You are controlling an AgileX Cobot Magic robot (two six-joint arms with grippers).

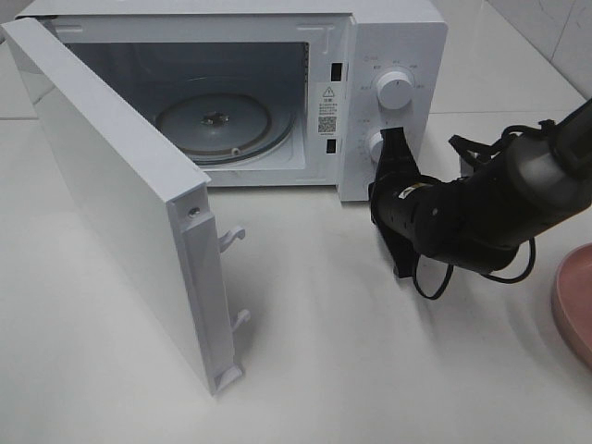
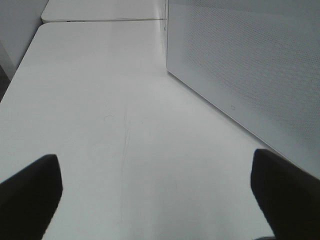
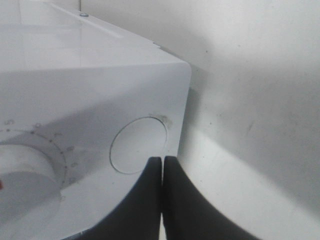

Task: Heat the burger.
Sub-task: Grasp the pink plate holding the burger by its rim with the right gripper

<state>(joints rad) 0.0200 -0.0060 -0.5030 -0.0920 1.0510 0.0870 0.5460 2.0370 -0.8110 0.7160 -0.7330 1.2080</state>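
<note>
The burger is out of view in every frame. The white microwave stands at the back with its door swung wide open to the left. Inside I see only the glass turntable. My right gripper is shut and empty, its tips right at the lower knob on the control panel. In the right wrist view the closed gripper sits just below a round button at the panel's corner. My left gripper is open and empty, low over the table beside a perforated white panel.
The rim of a round pink plate shows at the right edge of the table. The upper knob is uncovered. The open door juts far out over the table's left half. A cable loops under the right arm.
</note>
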